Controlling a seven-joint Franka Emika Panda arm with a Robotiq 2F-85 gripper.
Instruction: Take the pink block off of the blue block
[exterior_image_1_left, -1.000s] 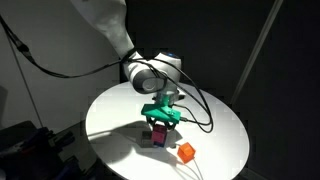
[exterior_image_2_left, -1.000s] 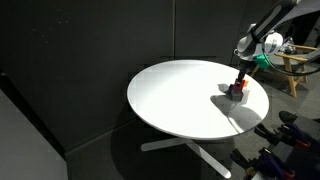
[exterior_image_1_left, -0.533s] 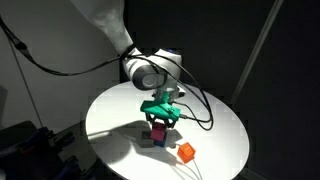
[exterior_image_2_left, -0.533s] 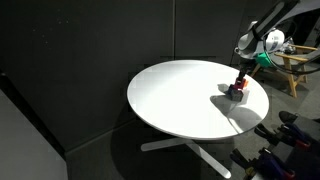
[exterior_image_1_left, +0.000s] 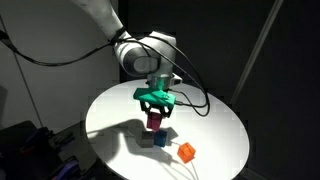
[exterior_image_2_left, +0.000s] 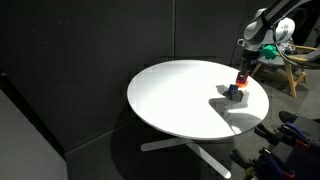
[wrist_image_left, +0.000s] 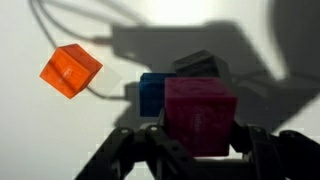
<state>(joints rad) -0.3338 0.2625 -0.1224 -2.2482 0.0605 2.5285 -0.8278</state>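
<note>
My gripper (exterior_image_1_left: 155, 112) is shut on the pink block (exterior_image_1_left: 155, 121) and holds it in the air above the white round table (exterior_image_1_left: 215, 125). The blue block (exterior_image_1_left: 161, 140) sits on the table below it, apart from the pink one. In the wrist view the pink block (wrist_image_left: 200, 115) fills the space between my gripper's fingers (wrist_image_left: 200, 135), and the blue block (wrist_image_left: 152, 95) lies behind it on the table. In an exterior view the gripper (exterior_image_2_left: 241, 72) holds the pink block (exterior_image_2_left: 240, 79) above the blue block (exterior_image_2_left: 233, 93).
A grey cube (exterior_image_1_left: 147, 140) stands next to the blue block; it also shows in the wrist view (wrist_image_left: 196, 65). An orange cube (exterior_image_1_left: 185, 152) lies near the table's front edge, and is at the left in the wrist view (wrist_image_left: 71, 70). A cable (exterior_image_1_left: 195, 100) trails from the wrist.
My gripper has risen with the pink block in it, lifting it off the blue block. The blue, grey and orange cubes have stayed in place.
</note>
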